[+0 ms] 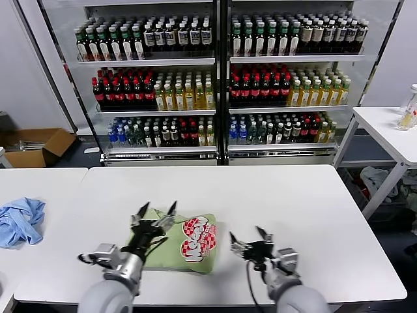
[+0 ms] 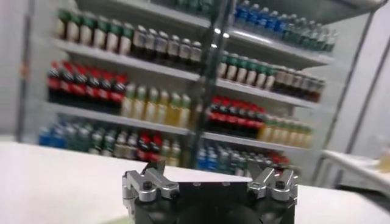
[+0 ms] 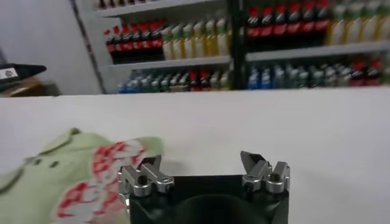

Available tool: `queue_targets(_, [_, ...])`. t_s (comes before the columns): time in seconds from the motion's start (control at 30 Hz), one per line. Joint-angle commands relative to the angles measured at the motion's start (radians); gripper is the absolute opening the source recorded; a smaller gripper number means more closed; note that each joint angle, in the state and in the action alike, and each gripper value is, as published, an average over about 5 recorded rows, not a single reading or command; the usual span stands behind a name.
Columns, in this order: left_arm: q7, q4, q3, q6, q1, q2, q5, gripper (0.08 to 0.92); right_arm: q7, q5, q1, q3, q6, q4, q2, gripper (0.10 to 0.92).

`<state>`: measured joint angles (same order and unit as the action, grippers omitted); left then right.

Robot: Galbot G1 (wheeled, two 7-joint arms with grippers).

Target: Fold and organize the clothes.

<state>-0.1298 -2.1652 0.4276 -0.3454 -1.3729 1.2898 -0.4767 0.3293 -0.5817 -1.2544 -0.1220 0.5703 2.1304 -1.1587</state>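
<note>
The clothes, a light green polo shirt [image 1: 189,244] with a red-and-white checkered print, lie folded into a compact bundle near the white table's front edge. In the right wrist view the shirt [image 3: 73,173] shows its collar and print beside that gripper. My left gripper [image 1: 155,211] hovers open well above the bundle's left end, fingers spread and holding nothing; its wrist view [image 2: 210,176] looks over the table toward the shelves. My right gripper [image 1: 249,238] stands open a little to the right of the shirt, apart from it, and shows empty in its own view [image 3: 203,165].
A crumpled light blue garment [image 1: 21,220] lies on the adjoining table at the far left. Drink shelves [image 1: 215,78] stand behind the table [image 1: 313,215]. A second white table [image 1: 384,130] is at the right, a cardboard box [image 1: 36,145] on the floor at left.
</note>
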Motion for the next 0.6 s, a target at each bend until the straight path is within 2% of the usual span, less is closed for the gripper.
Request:
queue_targets(0.03, [0.031, -0.059, 0.176, 0.048, -0.148, -0.078, 0.096, 0.818, 0.027, -0.12, 0.262, 0.275, 0.008, -0.317, -0.112, 0.823])
queue_targets(0.27, [0.028, -0.066, 0.166, 0.042, -0.152, -0.049, 0.109, 0.823, -0.023, -0.13, 0.267, 0.269, 0.007, -0.353, -0.111, 0.796])
queue_targets(0.6, [0.028, -0.061, 0.157, 0.043, -0.148, -0.039, 0.111, 0.822, -0.02, -0.157, 0.219, 0.232, 0.004, -0.302, -0.095, 0.533])
